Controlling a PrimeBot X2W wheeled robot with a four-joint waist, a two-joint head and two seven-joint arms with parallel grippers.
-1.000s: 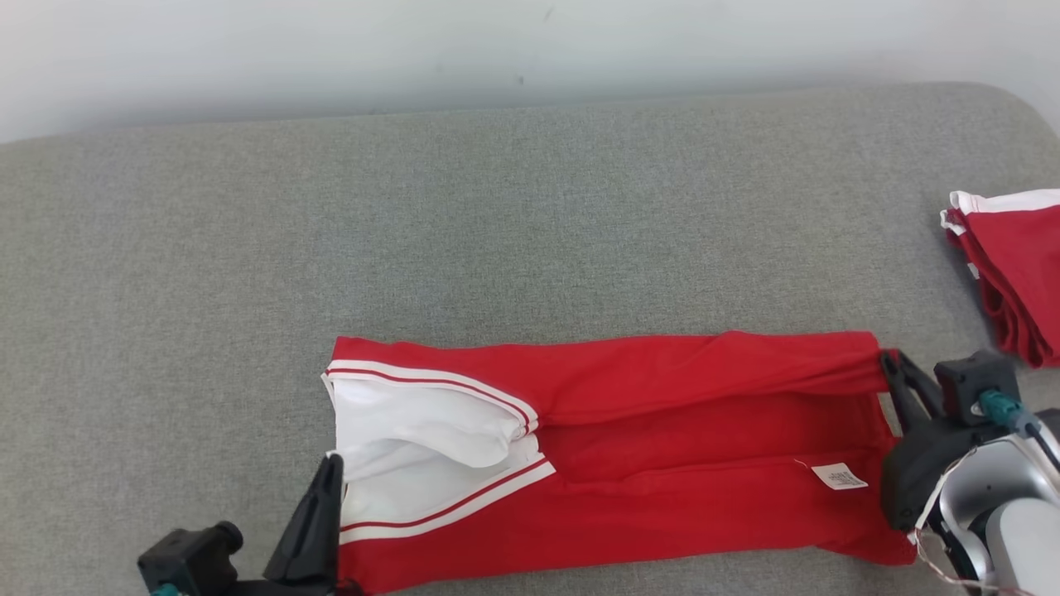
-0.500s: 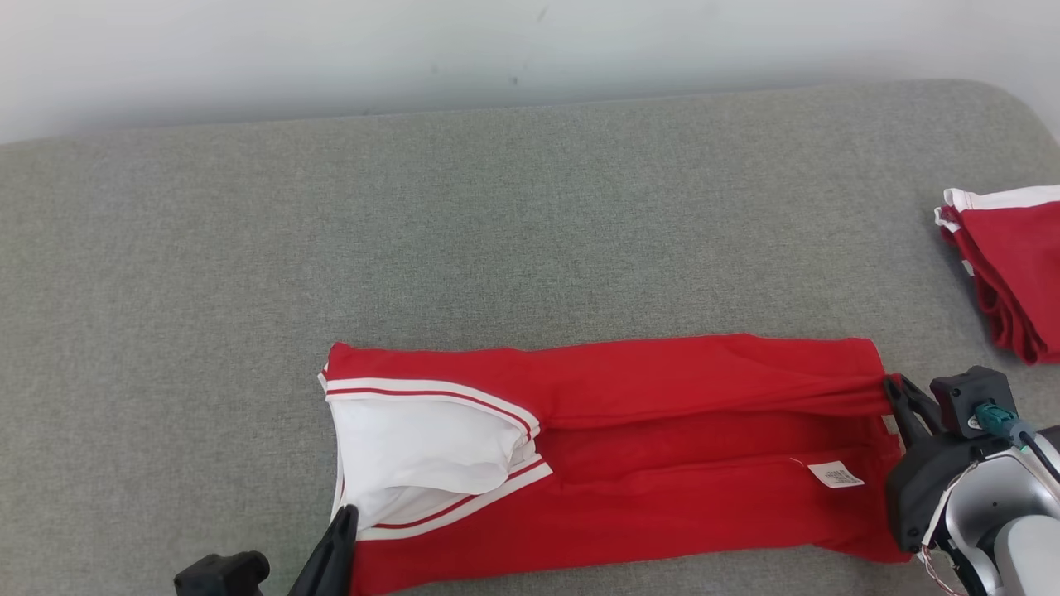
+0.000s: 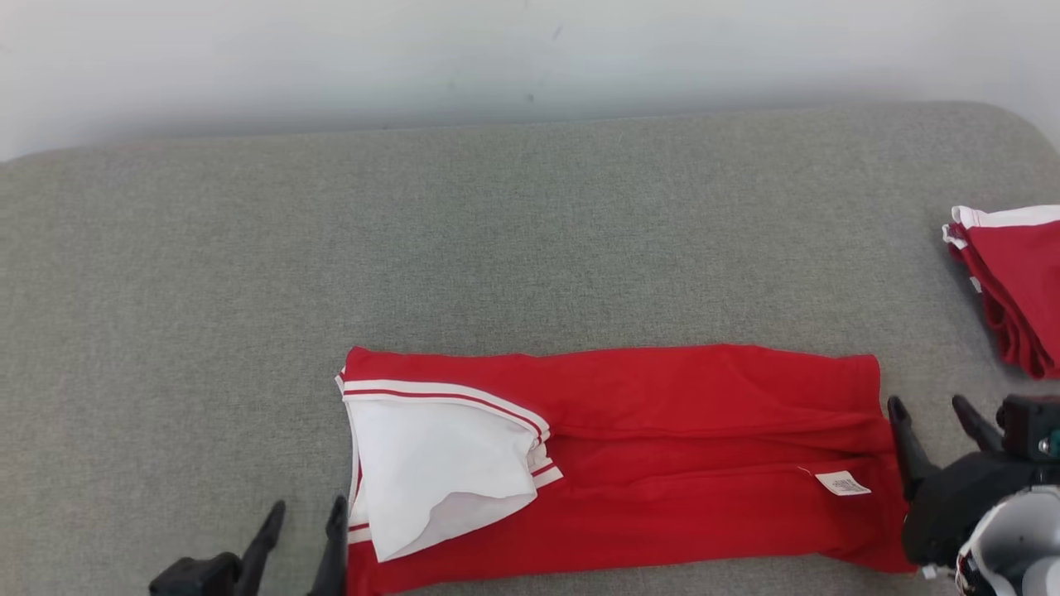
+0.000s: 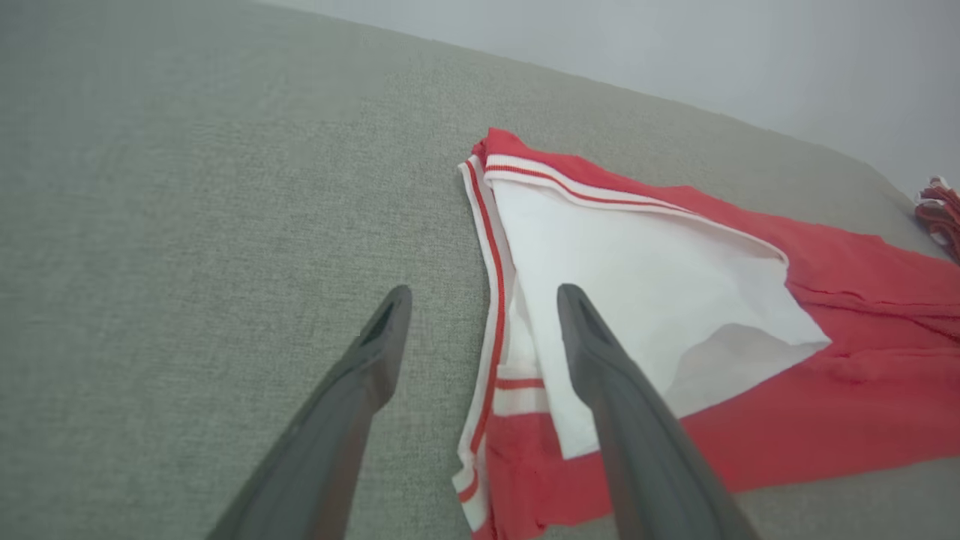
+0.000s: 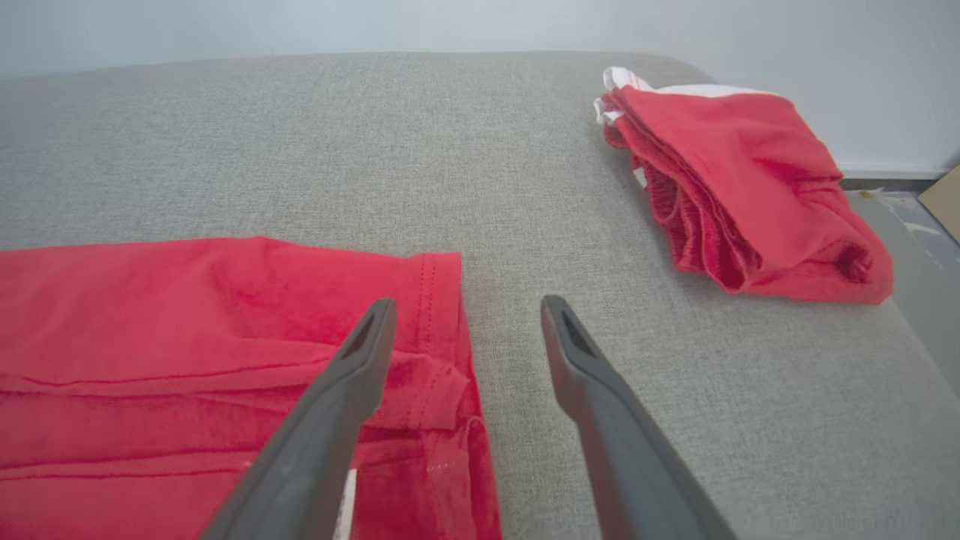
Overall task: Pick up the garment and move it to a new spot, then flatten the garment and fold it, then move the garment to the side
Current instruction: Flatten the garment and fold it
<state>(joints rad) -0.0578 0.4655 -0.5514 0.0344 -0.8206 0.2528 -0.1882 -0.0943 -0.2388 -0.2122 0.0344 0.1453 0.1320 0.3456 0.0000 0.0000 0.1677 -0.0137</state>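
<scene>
Left gripper (image 3: 306,505) stands spread wide and holds nothing at the left end of the garment (image 3: 704,463). One finger (image 4: 375,352) is over bare cushion (image 3: 497,232); the other crosses the garment's white panel and red cloth in the left wrist view, and contact cannot be told. Right gripper (image 3: 927,406) also gapes empty at the garment's right end, with one finger (image 5: 352,367) above the red hem and its mate over cushion just beside it.

The bottom of the head view cuts off the left arm, leaving two fingers and a dark stub. The right arm shows a black gripper body and a silver wrist, cropped at the corner. The garment's near left corner runs off that same edge.

There are two grippers, four fingers and one garment, which lies in a long red band across the near part of the cushion. A white panel (image 3: 439,463) is turned out at its left end. One label (image 3: 843,483) lies near its right end, the print too small to read.

One folded red pile (image 3: 1019,281) sits well apart, beyond the garment's right end. It is cropped, and its layers cannot be counted.

Both grippers sit low and point away from the robot towards the wall (image 3: 497,50).
</scene>
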